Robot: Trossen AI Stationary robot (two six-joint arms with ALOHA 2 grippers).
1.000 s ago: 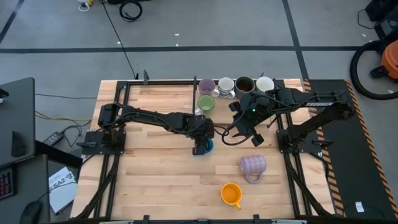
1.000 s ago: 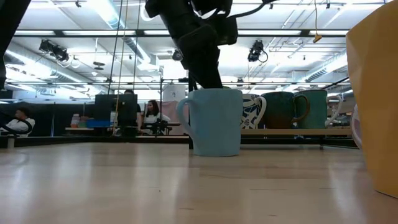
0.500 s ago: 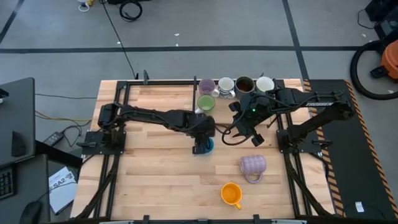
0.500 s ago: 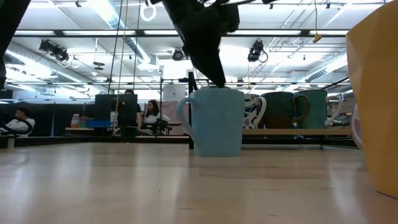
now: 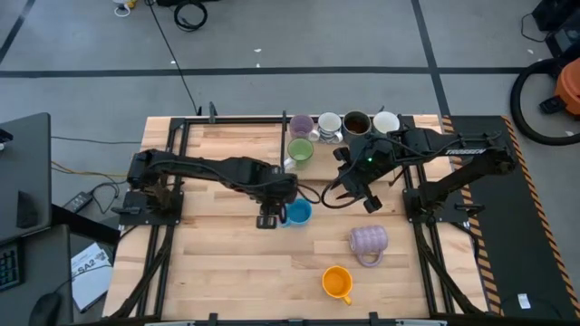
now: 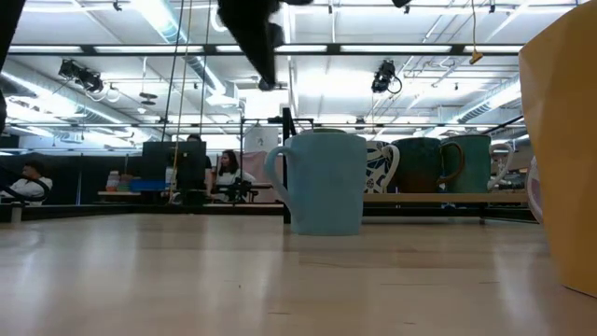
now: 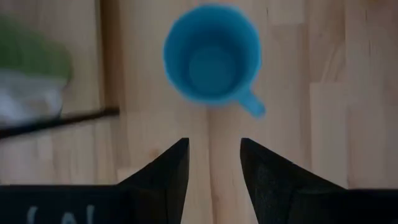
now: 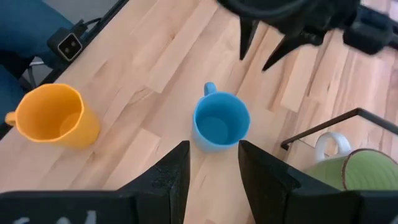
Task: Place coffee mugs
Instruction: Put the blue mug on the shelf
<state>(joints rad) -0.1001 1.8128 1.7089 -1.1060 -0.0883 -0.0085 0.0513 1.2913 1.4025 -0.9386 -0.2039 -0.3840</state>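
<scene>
- Left claw hangs released and empty just beside the blue mug, which stands upright near the middle of the counter.
- Right claw, fingers parted and holding nothing, hovers nearby, toward the counter's right edge.
- Orange mug stands near the front edge.

arms: dark, jointed | fingers: black, tapered | cables: black
</scene>
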